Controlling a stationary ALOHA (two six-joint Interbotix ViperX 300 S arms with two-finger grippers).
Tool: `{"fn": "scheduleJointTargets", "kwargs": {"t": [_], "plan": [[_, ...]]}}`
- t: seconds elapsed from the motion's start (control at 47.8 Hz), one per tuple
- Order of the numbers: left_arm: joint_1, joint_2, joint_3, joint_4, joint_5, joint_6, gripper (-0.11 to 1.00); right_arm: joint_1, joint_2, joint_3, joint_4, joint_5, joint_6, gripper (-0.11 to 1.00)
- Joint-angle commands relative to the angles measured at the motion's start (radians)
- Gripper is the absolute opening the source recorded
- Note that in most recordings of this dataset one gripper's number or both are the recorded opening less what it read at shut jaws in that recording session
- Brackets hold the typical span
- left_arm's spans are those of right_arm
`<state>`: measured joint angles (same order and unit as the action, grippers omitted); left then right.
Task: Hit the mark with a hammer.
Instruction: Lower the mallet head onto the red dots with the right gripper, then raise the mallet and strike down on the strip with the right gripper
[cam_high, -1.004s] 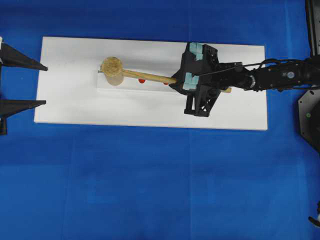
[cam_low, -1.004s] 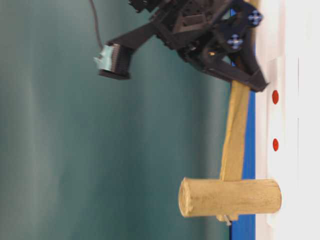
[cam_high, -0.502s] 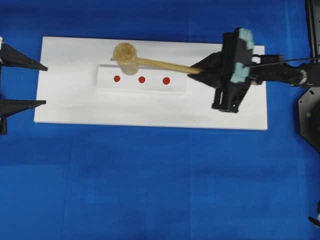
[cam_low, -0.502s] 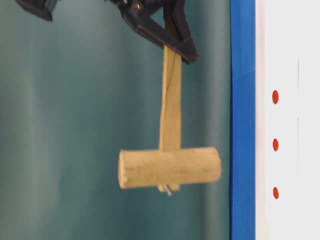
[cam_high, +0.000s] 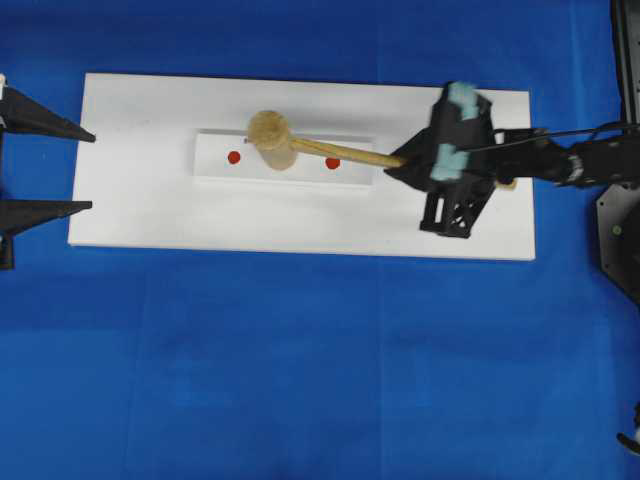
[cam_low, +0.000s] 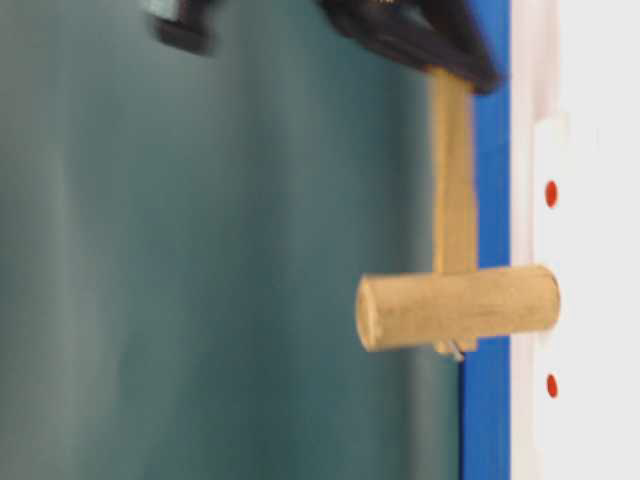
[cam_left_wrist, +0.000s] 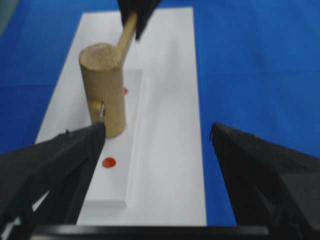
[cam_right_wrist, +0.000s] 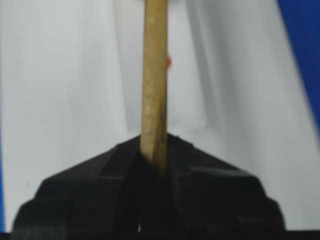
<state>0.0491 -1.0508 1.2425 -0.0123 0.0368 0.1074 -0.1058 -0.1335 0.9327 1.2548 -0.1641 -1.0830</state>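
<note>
The left tool (cam_left_wrist: 155, 165) stood spread and empty. The light-brown wooden mallet (cam_high: 272, 141), pinched at its handle by the right tool (cam_high: 400, 160), rested head-down on the raised white strip (cam_high: 215, 168), covering the middle position. Two red dots (cam_high: 234, 157) (cam_high: 333, 163) showed; whether the hidden one was the mark could not be told.

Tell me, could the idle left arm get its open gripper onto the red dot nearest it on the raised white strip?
Probably yes. The left gripper stands open facing that red dot, with bare white board between; the wooden mallet head sits just beyond.
</note>
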Motion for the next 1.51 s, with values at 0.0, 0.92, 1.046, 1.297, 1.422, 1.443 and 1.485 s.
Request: {"fn": "scheduleJointTargets", "kwargs": {"t": [0.0,0.92,1.046,1.297,1.422,1.443,1.485], "plan": [[0.002,0.008,-0.011,-0.002,-0.008,-0.002,0.84,0.003,0.02,-0.015,0.006,-0.003,-0.003,0.02],[0.002,0.009,-0.008,0.0,-0.003,-0.002,0.84,0.006,-0.511,0.14,0.002,-0.002,-0.011,0.02],[0.002,0.009,-0.008,0.0,-0.003,-0.002,0.84,0.008,-0.494,0.15,0.003,-0.003,-0.011,0.02],[0.002,0.009,-0.008,-0.002,-0.005,-0.002,0.84,0.006,-0.33,0.215,0.028,-0.032,0.009,0.02],[0.002,0.009,-0.008,-0.002,-0.008,-0.002,0.84,0.006,-0.221,0.213,0.051,0.02,0.017,0.02],[0.003,0.009,-0.008,-0.002,-0.008,-0.002,0.84,0.006,-0.215,0.21,0.051,0.031,0.017,0.02],[0.003,0.009,-0.008,-0.002,-0.009,-0.002,0.84,0.006,-0.207,0.202,0.051,0.043,0.015,0.02]]}}
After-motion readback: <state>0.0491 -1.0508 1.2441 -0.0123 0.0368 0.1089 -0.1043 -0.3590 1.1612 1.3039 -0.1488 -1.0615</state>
